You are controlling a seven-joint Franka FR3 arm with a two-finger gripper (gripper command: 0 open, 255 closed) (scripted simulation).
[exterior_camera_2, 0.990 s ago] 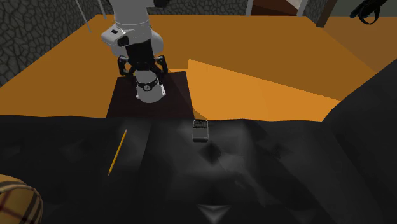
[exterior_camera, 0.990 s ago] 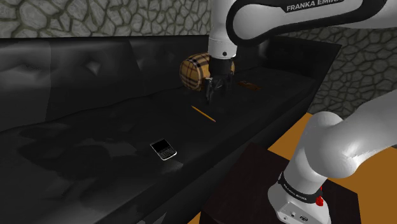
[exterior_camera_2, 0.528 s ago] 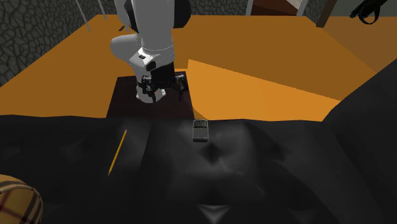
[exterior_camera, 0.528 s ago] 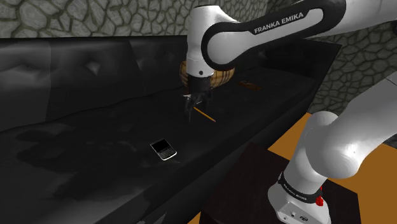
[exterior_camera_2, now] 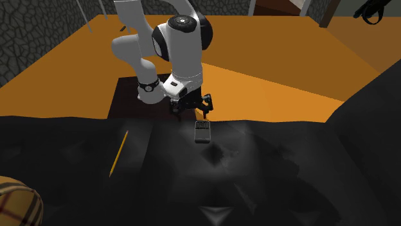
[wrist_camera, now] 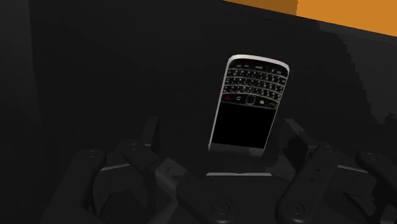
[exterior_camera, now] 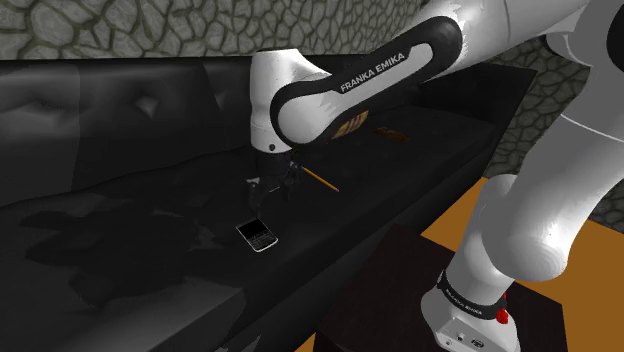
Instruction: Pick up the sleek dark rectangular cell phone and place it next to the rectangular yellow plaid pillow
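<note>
The dark cell phone [exterior_camera: 257,236] with a small keypad lies flat on the black sofa seat [exterior_camera: 130,200], near its front edge. My gripper [exterior_camera: 272,185] hovers open just above and behind the phone, nothing between its fingers. From the second exterior view the gripper [exterior_camera_2: 191,110] hangs beside the phone [exterior_camera_2: 203,131], close to the seat's edge. In the wrist view the phone [wrist_camera: 248,105] lies straight ahead of the gripper [wrist_camera: 222,135]. The yellow plaid pillow [exterior_camera: 350,126] is mostly hidden behind my arm; its corner [exterior_camera_2: 16,202] shows in the second exterior view.
An orange pencil [exterior_camera: 322,180] lies on the seat between the phone and the pillow, also visible as the pencil [exterior_camera_2: 117,153]. A small brown object [exterior_camera: 392,133] rests past the pillow. The sofa backrest [exterior_camera: 120,110] rises behind. Orange floor [exterior_camera_2: 270,70] and my dark stand [exterior_camera_2: 128,103] lie beyond the seat's edge.
My arm has swung from beside the pillow, past the pencil, and lowered to the phone. The phone, pencil and pillow have not moved.
</note>
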